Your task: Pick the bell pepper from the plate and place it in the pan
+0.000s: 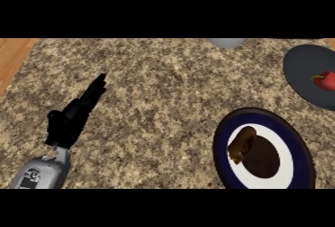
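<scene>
A red bell pepper lies on the dark grey plate at the upper right, partly cut off by the view's right edge. Toward the lower right stands a plate with a dark blue rim and a white middle. It carries a brown oblong item and a dark brown round patch. My left hand is on the left side of the counter, far from both, open with its fingers straight and pointing up and to the right. It holds nothing. No right hand shows.
The counter top is speckled brown granite. A wooden strip runs along its upper left corner. A pale grey round object peeks in at the top edge, left of the dark grey plate.
</scene>
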Controlling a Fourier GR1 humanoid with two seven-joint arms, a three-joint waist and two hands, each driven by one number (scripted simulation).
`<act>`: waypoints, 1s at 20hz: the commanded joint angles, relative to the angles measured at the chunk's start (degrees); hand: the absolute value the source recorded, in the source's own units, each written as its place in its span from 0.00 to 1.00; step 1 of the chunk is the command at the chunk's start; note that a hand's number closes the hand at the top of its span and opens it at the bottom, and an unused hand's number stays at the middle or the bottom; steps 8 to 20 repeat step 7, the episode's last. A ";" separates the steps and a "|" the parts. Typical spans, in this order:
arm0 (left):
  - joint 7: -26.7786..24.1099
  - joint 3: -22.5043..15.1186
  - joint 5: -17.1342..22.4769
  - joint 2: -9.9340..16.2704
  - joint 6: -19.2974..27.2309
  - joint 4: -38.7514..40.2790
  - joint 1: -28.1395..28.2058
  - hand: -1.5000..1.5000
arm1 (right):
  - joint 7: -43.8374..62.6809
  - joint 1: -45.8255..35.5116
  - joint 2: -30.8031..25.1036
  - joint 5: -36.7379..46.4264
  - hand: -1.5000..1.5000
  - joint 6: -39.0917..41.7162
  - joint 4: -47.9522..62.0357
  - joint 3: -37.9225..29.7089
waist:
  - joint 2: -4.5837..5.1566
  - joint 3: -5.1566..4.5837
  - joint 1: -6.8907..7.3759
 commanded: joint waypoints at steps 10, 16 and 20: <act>-0.96 2.39 1.54 1.30 -1.47 0.69 0.89 0.50 | -10.96 8.03 0.75 -0.87 0.00 6.42 -2.23 -1.01 | -0.29 -0.04 -0.71; -0.96 2.39 1.54 1.30 -1.47 0.69 0.89 0.50 | -10.96 8.03 0.75 -0.87 0.00 6.42 -2.23 -1.01 | -0.29 -0.04 -0.71; -0.96 2.39 1.54 1.30 -1.47 0.69 0.89 0.50 | -10.96 8.03 0.75 -0.87 0.00 6.42 -2.23 -1.01 | -0.29 -0.04 -0.71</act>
